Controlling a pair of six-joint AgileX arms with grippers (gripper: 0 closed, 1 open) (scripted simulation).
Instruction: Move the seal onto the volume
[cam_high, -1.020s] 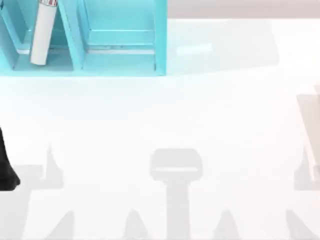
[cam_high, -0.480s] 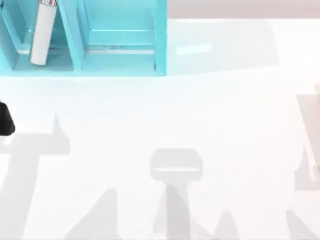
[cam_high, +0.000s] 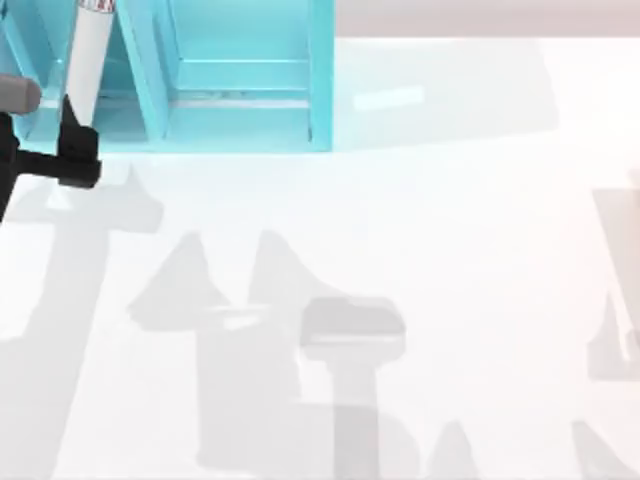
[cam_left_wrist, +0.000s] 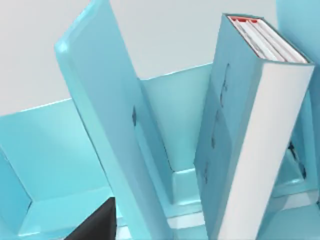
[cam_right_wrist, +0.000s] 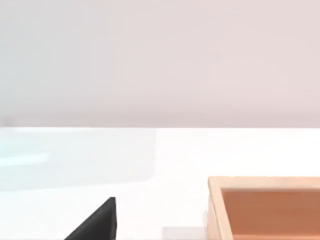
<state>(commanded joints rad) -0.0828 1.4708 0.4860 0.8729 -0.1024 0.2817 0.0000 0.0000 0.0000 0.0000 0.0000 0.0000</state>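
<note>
My left claw (cam_high: 72, 150) sits at the bench's (cam_high: 420, 250) far left edge, just in front of the teal shelf (cam_high: 240, 100), by the compartment where a white-spined book (cam_high: 85, 70) leans. I cannot tell how far its fingers are spread. In the left wrist view the book (cam_left_wrist: 250, 130) stands upright in the shelf (teal cover, white page edges). The right wrist view catches a wooden box (cam_right_wrist: 265, 207) on the bench.
</note>
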